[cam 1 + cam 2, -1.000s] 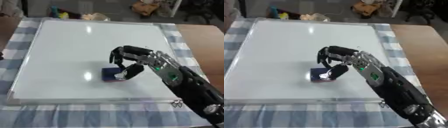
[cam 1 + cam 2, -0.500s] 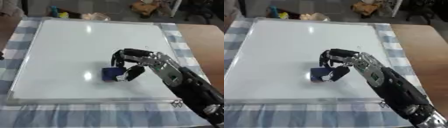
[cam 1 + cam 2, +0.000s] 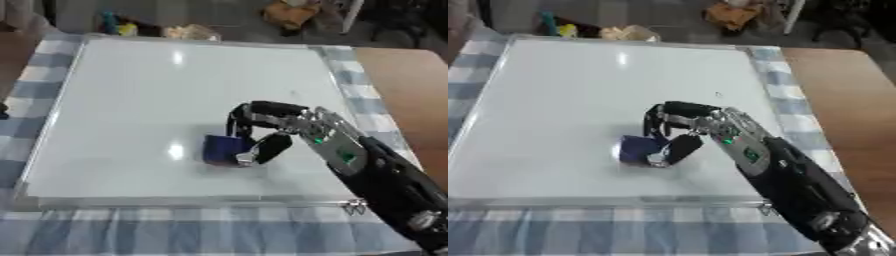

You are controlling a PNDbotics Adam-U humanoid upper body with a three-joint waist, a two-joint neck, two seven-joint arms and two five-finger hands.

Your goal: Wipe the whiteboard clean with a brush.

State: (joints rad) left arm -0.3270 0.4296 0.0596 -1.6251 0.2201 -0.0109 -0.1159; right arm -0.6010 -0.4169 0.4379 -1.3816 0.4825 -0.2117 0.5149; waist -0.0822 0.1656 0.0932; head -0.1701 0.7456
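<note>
both views look down from the robot's head, from the near edge of the table, facing forward and steeply downward. each frame takes in nearly the whole white rectangular whiteboard with a silver frame, lying on a blue and white checked cloth, with the brown wooden tabletop along the right edge and cluttered floor across the top. the right arm enters from the lower right, close to the lens. the two views share almost everything; in the right eye view the scene sits slightly further left.
</note>
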